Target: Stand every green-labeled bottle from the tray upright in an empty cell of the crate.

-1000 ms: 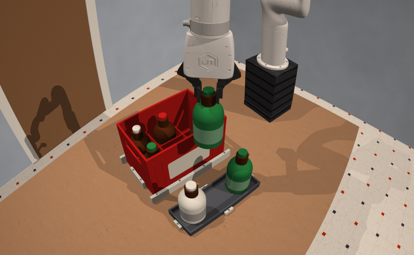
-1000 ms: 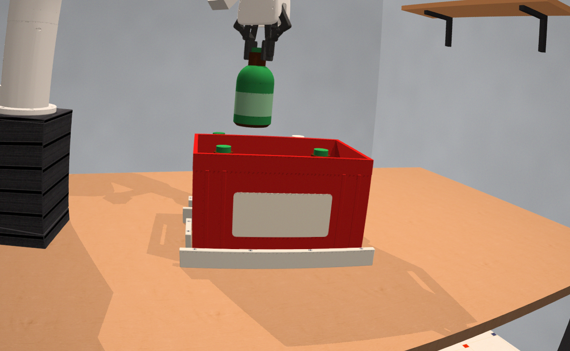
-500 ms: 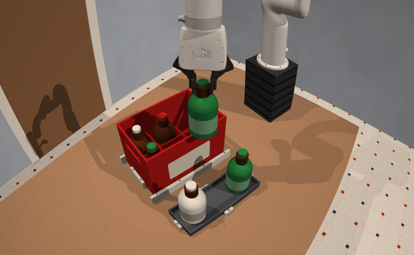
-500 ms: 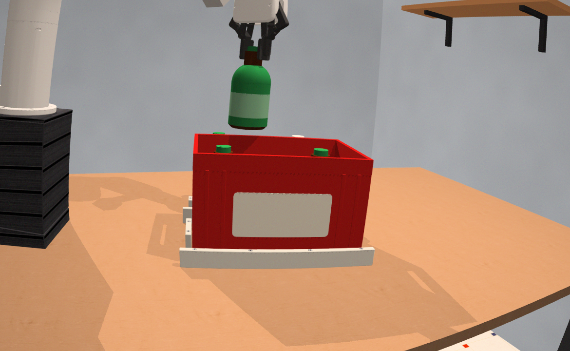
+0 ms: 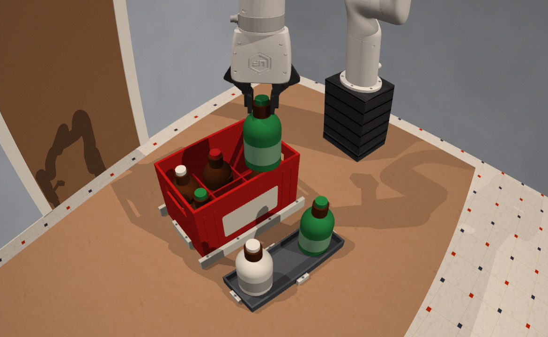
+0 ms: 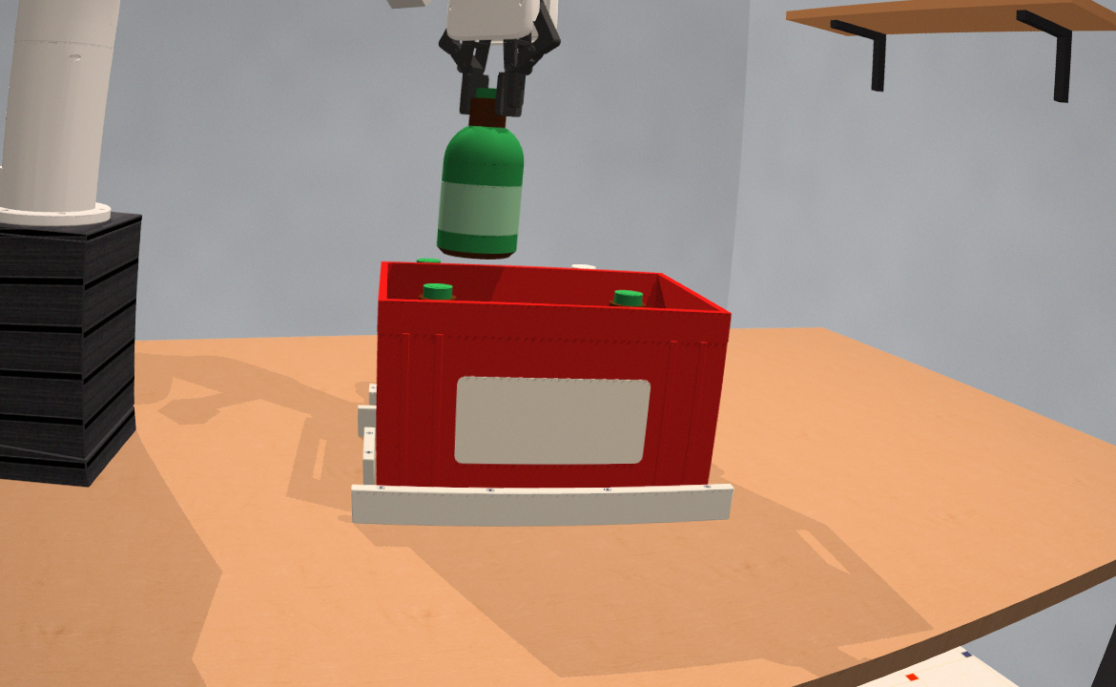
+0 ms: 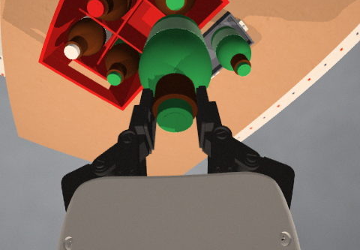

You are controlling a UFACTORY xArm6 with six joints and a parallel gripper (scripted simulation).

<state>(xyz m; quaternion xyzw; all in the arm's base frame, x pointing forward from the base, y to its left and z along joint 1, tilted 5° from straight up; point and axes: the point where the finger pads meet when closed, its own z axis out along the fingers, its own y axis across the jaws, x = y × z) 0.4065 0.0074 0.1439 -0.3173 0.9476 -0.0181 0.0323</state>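
My gripper (image 5: pixel 262 109) (image 6: pixel 490 106) (image 7: pixel 175 100) is shut on the neck of a green bottle (image 5: pixel 262 129) (image 6: pixel 483 162) (image 7: pixel 176 55). The bottle hangs nearly upright, its base above the rim of the red crate (image 5: pixel 288 184) (image 6: pixel 421 409). In the crate stand a red-capped bottle (image 5: pixel 214 156) (image 7: pixel 95 7), a white-capped one (image 5: pixel 180 171) (image 7: pixel 71 51) and two green-capped ones; one green cap (image 5: pixel 200 194) (image 7: pixel 114 78) is at a corner, the other (image 7: pixel 175 0) shows in the wrist view. The held bottle hides part of the cells. Another green bottle (image 5: pixel 316 228) (image 7: pixel 234 51) and a white bottle (image 5: pixel 254 268) stand upright on the dark tray (image 5: pixel 280 266).
Pale rails (image 5: pixel 242 238) (image 6: pixel 536 506) run along the crate's foot, and small blocks (image 5: pixel 302 278) sit at the tray's edge. The arm's black pedestal (image 5: pixel 358 121) (image 6: pixel 41 350) stands apart from the crate. A wall shelf (image 6: pixel 955 16) is at the upper right in the exterior view.
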